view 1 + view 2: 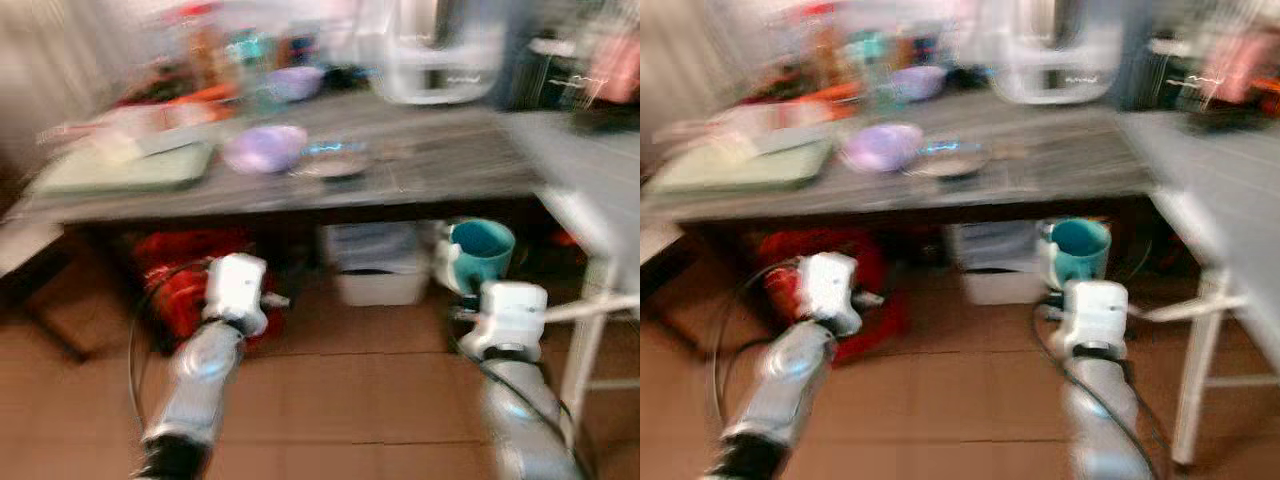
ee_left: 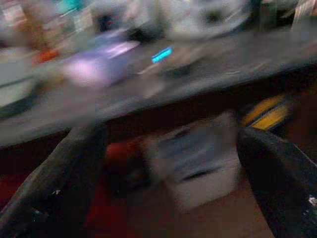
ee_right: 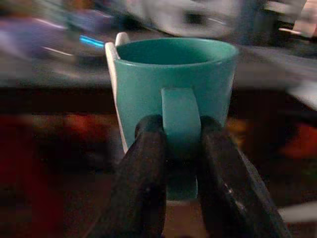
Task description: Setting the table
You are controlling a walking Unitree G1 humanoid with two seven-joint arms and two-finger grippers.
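Right gripper [image 3: 181,163]: 2 black fingers pinch the handle of the teal mug from either side, closed tight on it.
Teal mug [image 1: 482,252]: upright, held in the air in front of the table, above the tiled floor; something white sits against one side of it, too blurred to name.
Left gripper [image 2: 168,163]: fingers spread wide apart, holding nothing, a little higher than the table top, in front of the table.
Table [image 1: 450,160]: dark grey top, ahead of both arms.
Purple bowl [image 1: 265,148]: on the table, left of centre, blurred.
Green tray [image 1: 130,170]: flat at the table's left end.
White box [image 1: 380,265]: on the floor under the table.
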